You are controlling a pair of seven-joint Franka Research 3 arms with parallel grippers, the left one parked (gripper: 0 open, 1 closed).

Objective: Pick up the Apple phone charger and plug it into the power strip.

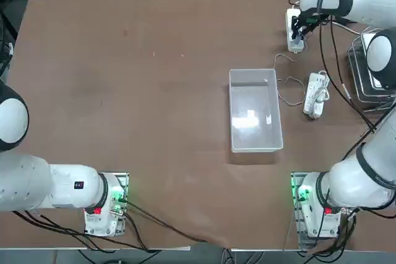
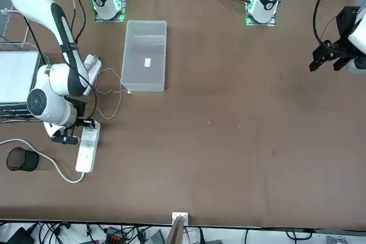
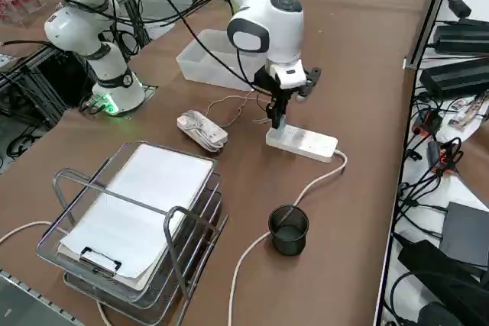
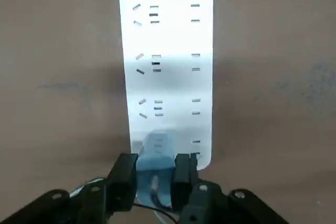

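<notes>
Table: broad brown tabletop (image 1: 154,91), bearing everything named below.
Paper tray: stacked wire-mesh metal tray (image 3: 137,265) with a white pad clipped on top, at the robot's right edge of the table, near the working arm.
Bin: clear rectangular plastic tub (image 1: 255,110), open at the top, around the middle of the table; a small pale patch shows on its floor.
Power strip: long narrow plain white bar-shaped socket strip (image 4: 167,66), lying flat near the table's far right corner as seen from the robot; its thick white cord (image 3: 275,215) leaves one end and curves off across the table. Rows of socket slots run along its top face.
Second strip: shorter, lumpier white strip (image 1: 315,94) with thin white cords bundled on it, lying between the bin and the paper tray, well apart from the long strip.
Cup: small black round cup (image 3: 288,229), upright, just beside the thick cord.
Right gripper: black two-finger gripper (image 4: 153,170), pointing down over the end of the long strip that lies away from the thick cord.
Fingers: closed on the charger, one pad (image 4: 125,174) on each side of it.
Charger: small white cube-shaped Apple phone charger (image 4: 156,153), clamped between the fingers and sitting at the last socket of the long strip, touching its top face; I cannot tell whether the prongs are fully in.
Charger cable: thin white cable (image 1: 283,81), trailing loosely from the gripper across the table between the bin and the shorter strip.
</notes>
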